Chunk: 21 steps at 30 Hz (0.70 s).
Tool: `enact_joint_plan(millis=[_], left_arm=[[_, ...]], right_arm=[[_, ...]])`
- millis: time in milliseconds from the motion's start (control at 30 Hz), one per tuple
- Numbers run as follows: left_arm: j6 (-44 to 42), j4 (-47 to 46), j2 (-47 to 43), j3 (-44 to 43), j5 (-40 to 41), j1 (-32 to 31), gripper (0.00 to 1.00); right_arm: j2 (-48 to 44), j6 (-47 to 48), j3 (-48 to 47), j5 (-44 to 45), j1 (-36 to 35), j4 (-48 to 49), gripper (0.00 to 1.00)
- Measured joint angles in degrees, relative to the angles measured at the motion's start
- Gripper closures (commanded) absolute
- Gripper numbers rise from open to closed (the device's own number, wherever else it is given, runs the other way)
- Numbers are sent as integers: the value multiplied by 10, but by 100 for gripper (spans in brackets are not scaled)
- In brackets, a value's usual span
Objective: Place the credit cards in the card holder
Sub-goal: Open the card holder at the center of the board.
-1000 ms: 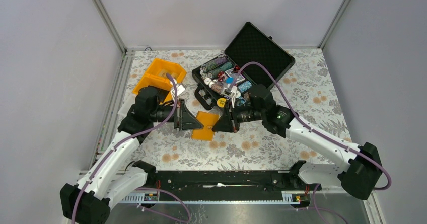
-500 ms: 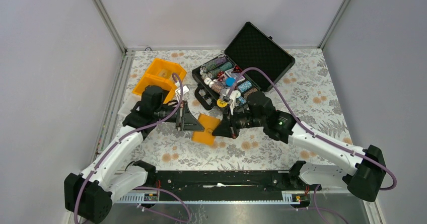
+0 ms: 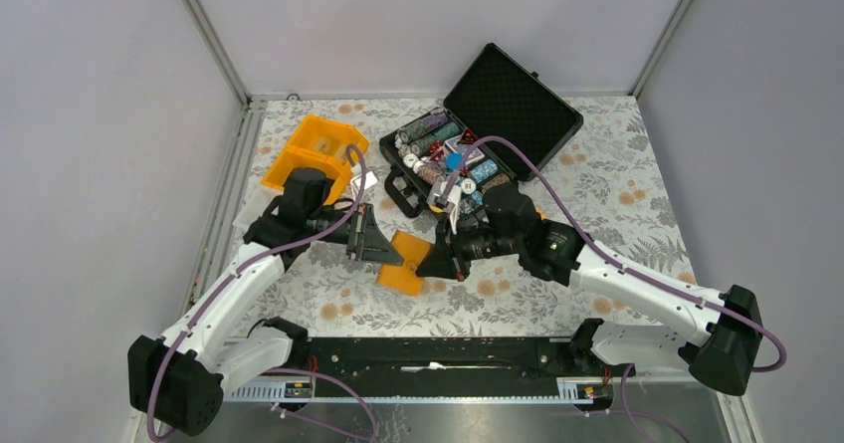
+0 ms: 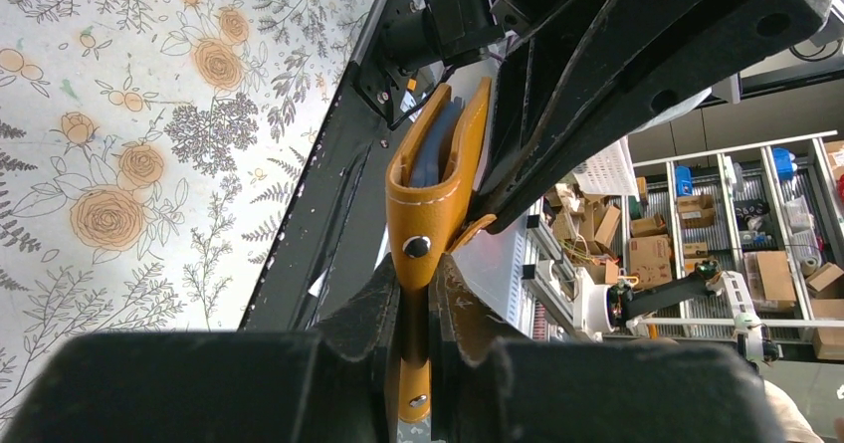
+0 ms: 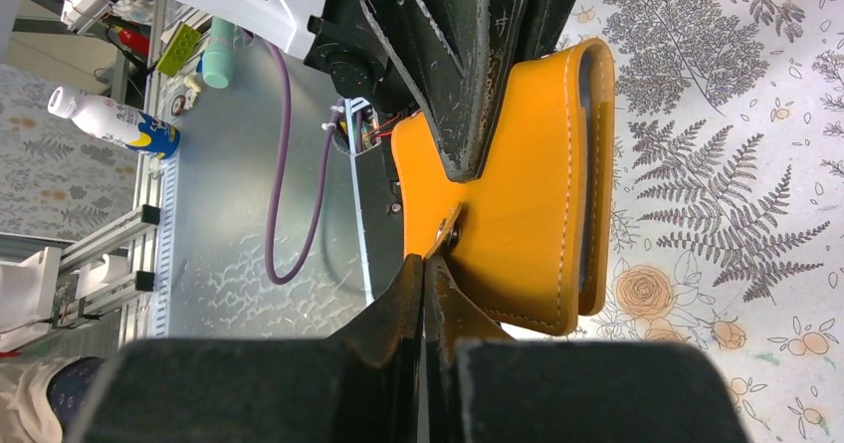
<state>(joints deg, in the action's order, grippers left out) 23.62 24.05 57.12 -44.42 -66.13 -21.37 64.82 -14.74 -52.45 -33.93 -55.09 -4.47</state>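
The orange card holder (image 3: 406, 266) hangs well above the flowered cloth between both grippers. My left gripper (image 4: 416, 294) is shut on its folded spine, below the snap dot; blue-grey layers (image 4: 430, 152) show inside the fold, card or pocket I cannot tell. My right gripper (image 5: 424, 262) is shut, its tips pinching the holder's small snap tab (image 5: 450, 232), with the orange body (image 5: 527, 194) just beyond. In the top view the left gripper (image 3: 391, 257) and right gripper (image 3: 428, 264) meet tip to tip at the holder. A pale flat card (image 3: 361, 179) lies beside the orange bin.
The orange compartment bin (image 3: 315, 150) stands at the back left. An open black case (image 3: 503, 100) with poker chips (image 3: 435, 149) sits behind the right arm. A black rail (image 3: 438, 355) runs along the near table edge.
Both arms have shifted slightly toward the near edge, carrying the card holder with them. The right gripper's jaws closed onto the snap tab.
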Motion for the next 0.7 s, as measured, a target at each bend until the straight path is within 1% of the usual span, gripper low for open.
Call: enact_joint_plan(millis=[367,700], left_arm=[[-8,18,7,-23,-4,-4,100],[-11,20,12,-25,-6,-4,100]], right_arm=[[-26,21,0,4,-2,1,100],[-27,46,0,2,-3,0,100]])
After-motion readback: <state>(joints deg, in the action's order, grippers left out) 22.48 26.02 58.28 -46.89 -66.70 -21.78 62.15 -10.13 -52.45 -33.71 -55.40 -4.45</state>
